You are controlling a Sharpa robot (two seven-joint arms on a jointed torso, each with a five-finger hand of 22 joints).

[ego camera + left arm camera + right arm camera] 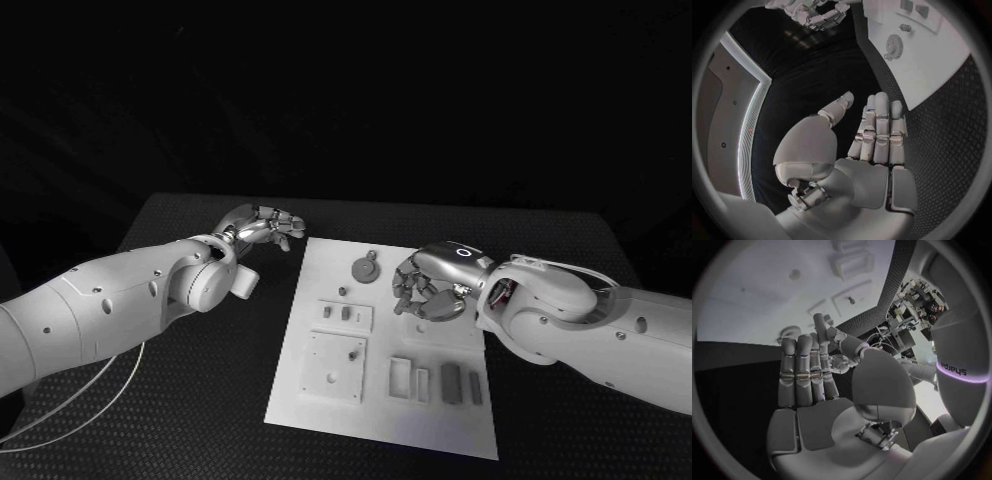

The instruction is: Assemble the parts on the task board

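Nearest the head cam, the task board [378, 420] is sitting w/ its front edge closest; the blk table [173, 400] is running under it.

L to R. Left hand [264, 226] is hovering over the table just off the board's far-left corner, apart from it. Left wrist view is showing its fingers [879, 132] lying straight and together, thumb out to the side, nothing btwn them, so it's empty and open.

On the board: a raised square block [338, 366] is sitting front-left, a smaller plate [345, 316] just behind it. A round grey disc w/ a small tab [366, 269] is lying toward the far edge, centre. Front-centre/right, a row of slots and narrow grey bars [451, 383] is lying side by side; can't tell which are parts and which are recesses.

Right hand [427, 288] is hanging over the board's right-centre, just beside the disc, fingers curling downward. Right wrist view is showing its fingers [803, 375] mostly straight w/ thumb and one finger bending toward each other, a small grey cylinder visible btwn them. Reads as holding a small part, closed on it.

Judgement: a carry step, small cylinder held in the right hand, assembly looking early. Next move prob needs the right hand carrying its held part to its place on the board; the left hand is looking free to steady the board.
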